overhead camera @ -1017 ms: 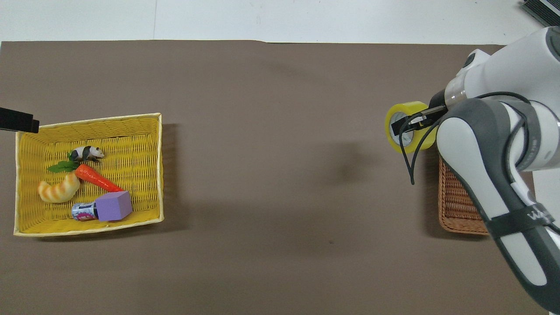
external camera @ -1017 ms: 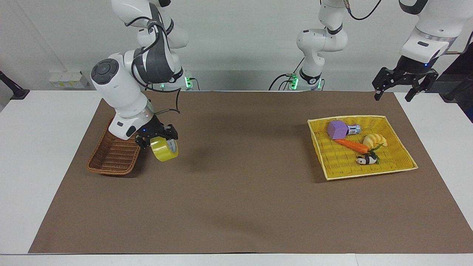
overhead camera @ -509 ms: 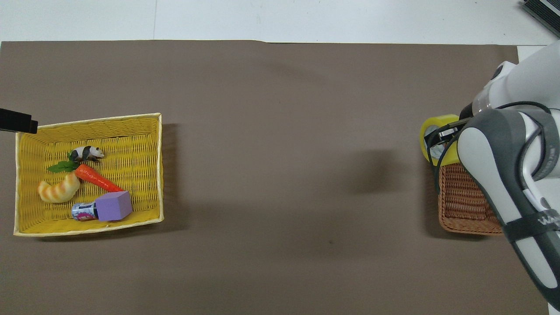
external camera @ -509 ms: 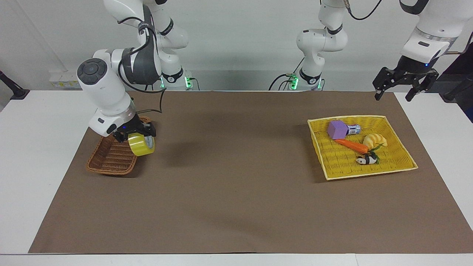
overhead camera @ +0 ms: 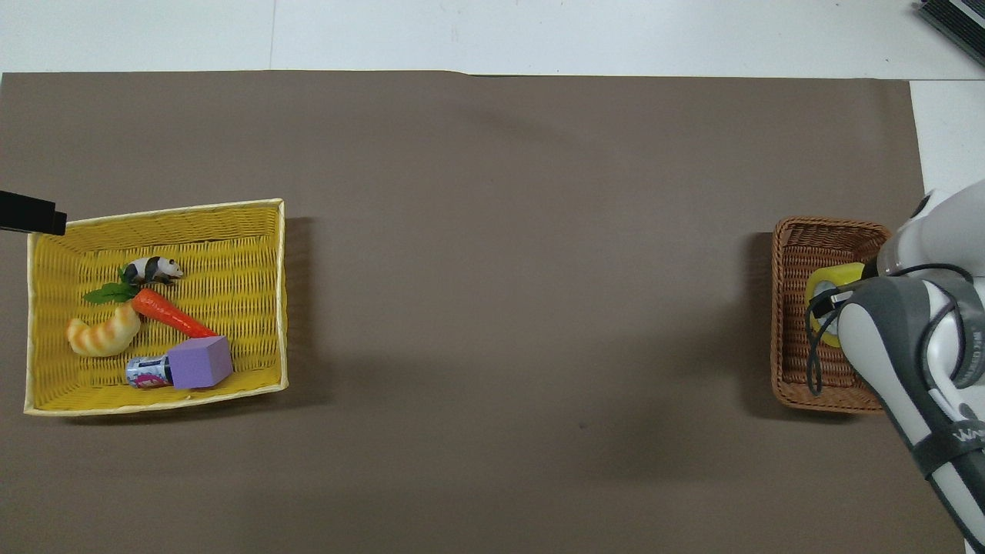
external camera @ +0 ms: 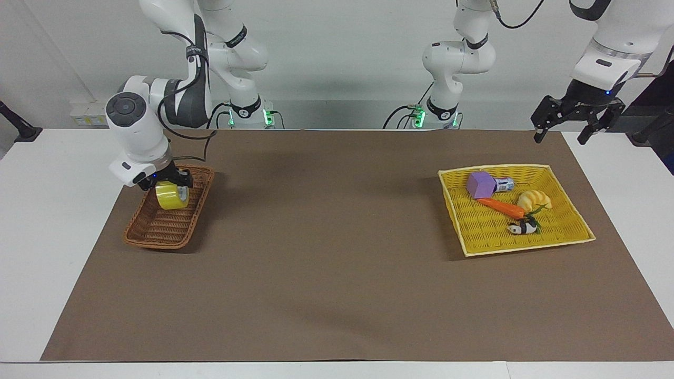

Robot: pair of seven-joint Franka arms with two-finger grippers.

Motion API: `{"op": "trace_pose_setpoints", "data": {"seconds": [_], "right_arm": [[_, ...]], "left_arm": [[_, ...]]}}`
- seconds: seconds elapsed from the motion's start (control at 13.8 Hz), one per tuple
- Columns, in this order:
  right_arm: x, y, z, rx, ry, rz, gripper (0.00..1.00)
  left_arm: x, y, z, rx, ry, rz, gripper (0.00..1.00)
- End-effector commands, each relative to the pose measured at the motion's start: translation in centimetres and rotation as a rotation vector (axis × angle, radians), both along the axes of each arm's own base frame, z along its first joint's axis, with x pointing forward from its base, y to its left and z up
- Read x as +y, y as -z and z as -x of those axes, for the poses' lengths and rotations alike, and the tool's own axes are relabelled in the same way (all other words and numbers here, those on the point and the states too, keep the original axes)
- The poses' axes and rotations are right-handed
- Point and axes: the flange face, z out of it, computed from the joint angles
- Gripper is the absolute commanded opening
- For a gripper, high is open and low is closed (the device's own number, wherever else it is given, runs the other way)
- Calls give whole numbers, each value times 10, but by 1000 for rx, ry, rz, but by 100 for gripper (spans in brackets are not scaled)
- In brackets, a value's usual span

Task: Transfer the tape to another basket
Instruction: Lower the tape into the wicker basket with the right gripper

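Note:
The yellow tape roll (external camera: 171, 197) is held in my right gripper (external camera: 167, 186), which is shut on it. The roll hangs low over the middle of the small brown wicker basket (external camera: 158, 239) at the right arm's end of the table. I cannot tell whether it touches the basket floor. In the overhead view the tape (overhead camera: 833, 286) shows inside the basket's rim (overhead camera: 793, 377), partly covered by the right arm. My left gripper (external camera: 559, 136) waits open and empty, raised near the table corner at the left arm's end.
The shallow yellow woven tray (external camera: 526, 247) lies at the left arm's end and holds a purple block (external camera: 480, 185), a carrot (external camera: 501, 207), a croissant (external camera: 534, 200), a panda figure (external camera: 522, 227) and a small can (external camera: 504, 184). A brown mat (external camera: 337, 273) covers the table.
My right gripper has carried the tape from beside the brown basket to over its middle and lower. The left arm has not moved.

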Motion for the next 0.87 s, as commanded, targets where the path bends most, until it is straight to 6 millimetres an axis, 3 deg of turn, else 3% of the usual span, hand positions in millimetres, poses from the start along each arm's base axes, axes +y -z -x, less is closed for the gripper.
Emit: {"op": "trace_pose_setpoints", "data": {"seconds": [0.0, 0.07, 0.65, 0.8], "right_arm": [[-5, 18, 21, -18, -17, 16, 22], [-5, 19, 23, -9, -29, 14, 99], [-17, 16, 25, 8, -48, 8, 100], [-18, 6, 19, -9, -50, 11, 100]], "left_arm": [[3, -6, 5, 8, 0, -9, 100], [3, -6, 5, 8, 0, -9, 100], [3, -6, 5, 8, 0, -9, 100], [3, -6, 5, 8, 0, -9, 100]]}}
